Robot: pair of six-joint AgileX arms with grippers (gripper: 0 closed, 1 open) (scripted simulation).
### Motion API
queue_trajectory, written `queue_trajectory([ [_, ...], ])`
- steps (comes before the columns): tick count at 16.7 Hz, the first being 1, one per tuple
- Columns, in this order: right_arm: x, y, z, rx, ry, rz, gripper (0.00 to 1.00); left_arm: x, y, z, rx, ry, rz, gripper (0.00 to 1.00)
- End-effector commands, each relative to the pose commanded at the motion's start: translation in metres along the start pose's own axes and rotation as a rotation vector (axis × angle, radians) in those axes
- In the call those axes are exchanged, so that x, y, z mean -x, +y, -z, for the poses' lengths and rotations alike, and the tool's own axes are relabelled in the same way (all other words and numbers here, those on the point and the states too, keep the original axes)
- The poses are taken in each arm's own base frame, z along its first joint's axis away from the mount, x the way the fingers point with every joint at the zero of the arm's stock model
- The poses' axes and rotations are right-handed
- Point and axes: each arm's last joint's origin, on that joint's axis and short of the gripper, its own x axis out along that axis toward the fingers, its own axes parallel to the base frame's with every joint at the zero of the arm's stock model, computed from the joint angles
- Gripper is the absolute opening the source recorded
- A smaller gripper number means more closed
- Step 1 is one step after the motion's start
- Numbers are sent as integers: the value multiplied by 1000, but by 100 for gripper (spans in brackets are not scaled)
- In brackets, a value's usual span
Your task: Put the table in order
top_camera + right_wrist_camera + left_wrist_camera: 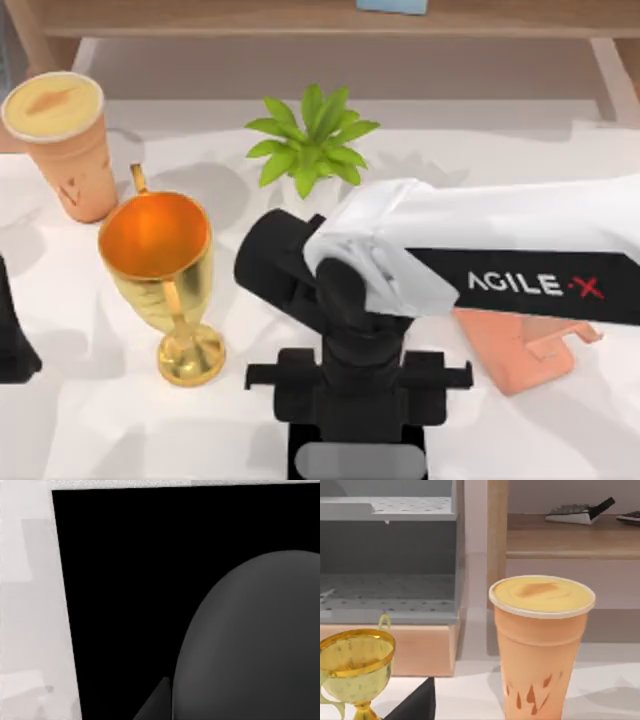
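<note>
The right arm [520,250], lettered "AGILE·X", reaches across the table [80,420] beside a gold trophy [165,270]. Its gripper [358,450] hangs above a black pad [125,580]; whether it grips anything, I cannot tell.

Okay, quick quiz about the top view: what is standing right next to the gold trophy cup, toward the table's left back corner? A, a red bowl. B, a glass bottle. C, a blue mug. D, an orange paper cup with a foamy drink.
D: the orange paper cup with a creamy top stands just behind and left of the gold trophy cup on the white table.
</note>
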Motion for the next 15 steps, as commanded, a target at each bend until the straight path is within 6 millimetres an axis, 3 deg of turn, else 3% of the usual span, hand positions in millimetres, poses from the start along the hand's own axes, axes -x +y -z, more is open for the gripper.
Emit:
queue_trajectory([
  [10,0,0,0,0,0,0,98,0,0,0,0,0,0,100],
  [15,0,0,0,0,0,0,100,0,0,0,0,0,0,100],
])
